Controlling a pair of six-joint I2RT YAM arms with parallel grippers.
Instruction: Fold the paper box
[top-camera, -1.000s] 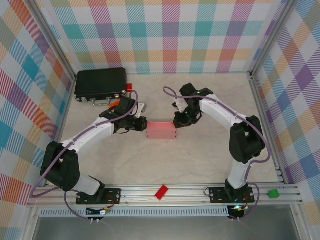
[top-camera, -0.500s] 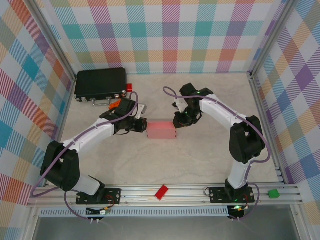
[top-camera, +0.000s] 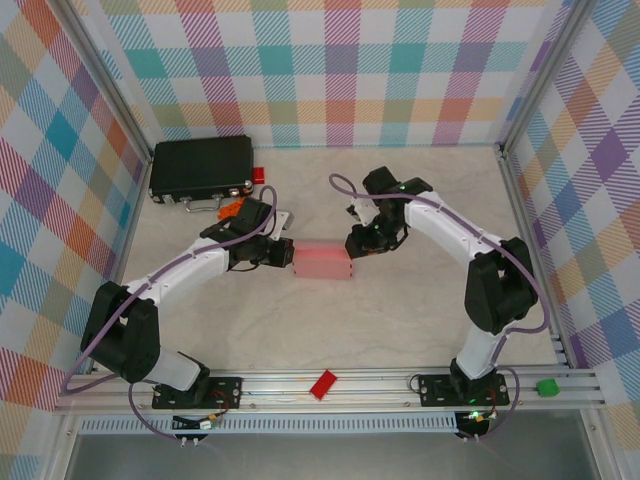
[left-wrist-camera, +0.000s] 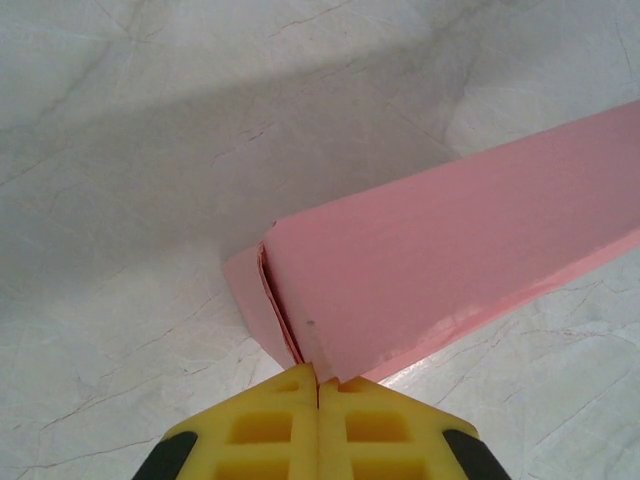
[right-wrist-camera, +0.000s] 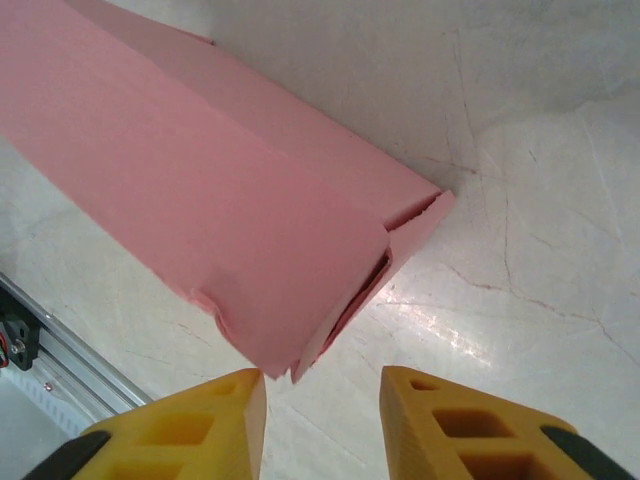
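Marbled counter (top-camera: 400, 320) carries the pink paper box (top-camera: 322, 260) near its middle. My left hand (left-wrist-camera: 318, 388) is clenched on the box's end corner; my right hand (right-wrist-camera: 322, 385) stands released at the other end.

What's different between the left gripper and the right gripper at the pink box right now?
The left gripper is shut, fingers together; the right gripper is open, with a gap between its fingers. The left gripper's tips touch an end corner of the paper box; the right gripper's tips seem just short of the opposite end, where a flap gapes. Both have yellow fingers and face a box end.
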